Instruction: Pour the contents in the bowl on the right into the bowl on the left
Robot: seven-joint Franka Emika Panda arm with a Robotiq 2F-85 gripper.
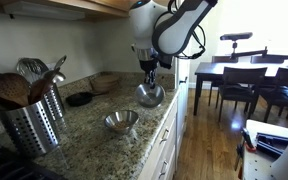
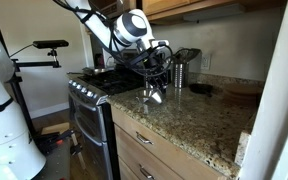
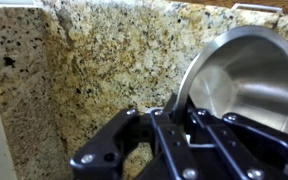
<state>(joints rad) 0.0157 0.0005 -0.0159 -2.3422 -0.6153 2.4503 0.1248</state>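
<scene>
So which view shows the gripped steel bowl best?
Wrist view: the steel bowl fills the right side, tilted, rim in the pincer, inside visible. In both exterior views it is small, with little detail.

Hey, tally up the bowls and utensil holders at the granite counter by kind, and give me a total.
Steel bowls: 2, the gripped bowl in the hand and the free bowl
Utensil holders: 2
Total: 4
</scene>
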